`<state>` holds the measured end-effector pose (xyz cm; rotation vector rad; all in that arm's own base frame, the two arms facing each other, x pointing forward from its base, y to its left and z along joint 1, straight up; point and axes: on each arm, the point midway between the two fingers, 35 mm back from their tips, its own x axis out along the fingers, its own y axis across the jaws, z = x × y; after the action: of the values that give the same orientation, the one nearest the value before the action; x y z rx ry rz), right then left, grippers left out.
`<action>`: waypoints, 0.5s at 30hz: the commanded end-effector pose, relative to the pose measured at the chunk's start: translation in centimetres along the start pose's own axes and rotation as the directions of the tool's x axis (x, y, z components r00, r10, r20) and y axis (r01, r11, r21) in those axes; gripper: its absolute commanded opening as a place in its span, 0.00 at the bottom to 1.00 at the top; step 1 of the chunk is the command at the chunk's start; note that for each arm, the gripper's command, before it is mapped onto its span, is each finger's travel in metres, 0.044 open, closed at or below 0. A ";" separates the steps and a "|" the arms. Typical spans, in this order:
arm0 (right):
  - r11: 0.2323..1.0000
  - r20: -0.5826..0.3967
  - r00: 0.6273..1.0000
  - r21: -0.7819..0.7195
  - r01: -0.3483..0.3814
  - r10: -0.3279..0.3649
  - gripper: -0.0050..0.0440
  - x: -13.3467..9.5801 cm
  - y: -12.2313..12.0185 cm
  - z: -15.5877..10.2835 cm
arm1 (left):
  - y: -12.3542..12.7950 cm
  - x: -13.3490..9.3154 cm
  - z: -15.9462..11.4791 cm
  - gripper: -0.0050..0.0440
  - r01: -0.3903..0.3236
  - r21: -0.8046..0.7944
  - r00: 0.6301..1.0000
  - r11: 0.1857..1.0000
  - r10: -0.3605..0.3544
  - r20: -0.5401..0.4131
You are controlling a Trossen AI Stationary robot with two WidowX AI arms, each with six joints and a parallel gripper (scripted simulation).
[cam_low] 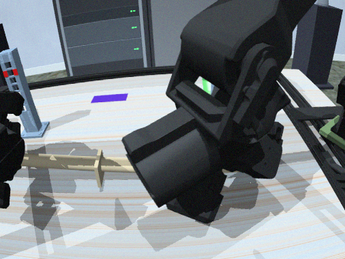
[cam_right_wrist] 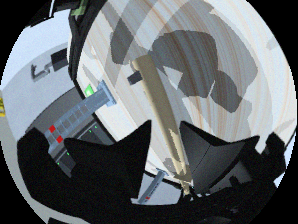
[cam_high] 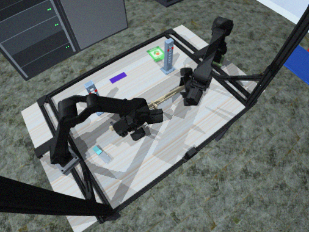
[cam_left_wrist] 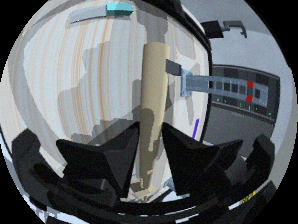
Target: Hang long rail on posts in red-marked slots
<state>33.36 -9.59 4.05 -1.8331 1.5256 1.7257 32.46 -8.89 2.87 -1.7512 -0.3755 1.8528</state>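
The long tan rail (cam_high: 166, 94) (cam_low: 61, 161) (cam_left_wrist: 152, 85) (cam_right_wrist: 160, 107) runs across the middle of the table between my two grippers. My left gripper (cam_high: 122, 129) (cam_left_wrist: 150, 125) is shut on the rail near its one end. My right gripper (cam_high: 187, 89) (cam_right_wrist: 166, 124) is open, with its fingers on either side of the rail's other end and not pressing it. The tall blue-grey post (cam_high: 168, 56) (cam_right_wrist: 80, 117) stands at the back and has red marks near its top. The other tall post (cam_high: 91, 88) (cam_low: 15, 88) (cam_left_wrist: 225, 87), also with red marks, stands behind my left arm.
A purple patch (cam_high: 118, 77) (cam_low: 109, 98) and a green card (cam_high: 156, 53) lie at the back of the table. A grey block with a cyan tip (cam_high: 101, 153) (cam_left_wrist: 119, 8) lies near my left arm's base. A black frame (cam_high: 214, 128) rims the table.
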 end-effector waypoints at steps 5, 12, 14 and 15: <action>0.962 -0.007 1.000 -0.271 -0.013 0.011 0.43 0.3 -0.2 0.0 | -0.1 0.0 -0.1 0.10 0.006 -0.006 1.000 1.000 -0.006 -0.004; 0.936 -0.008 1.000 -0.352 -0.016 0.014 0.43 0.3 -0.2 0.0 | -0.1 0.0 -0.1 0.10 0.006 -0.006 1.000 1.000 -0.006 -0.004; 0.936 -0.008 1.000 -0.352 -0.016 0.014 0.43 0.4 -0.2 0.0 | -0.1 0.0 -0.1 0.10 0.006 -0.006 1.000 1.000 -0.006 -0.004; 0.936 -0.008 1.000 -0.352 -0.016 0.014 0.43 0.4 -0.2 0.0 | -0.1 0.0 -0.1 0.10 0.006 -0.006 1.000 1.000 -0.006 -0.004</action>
<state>33.39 -9.66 3.69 -1.9795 1.3083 2.1006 32.46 -8.89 2.87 -1.7512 -0.3755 1.8528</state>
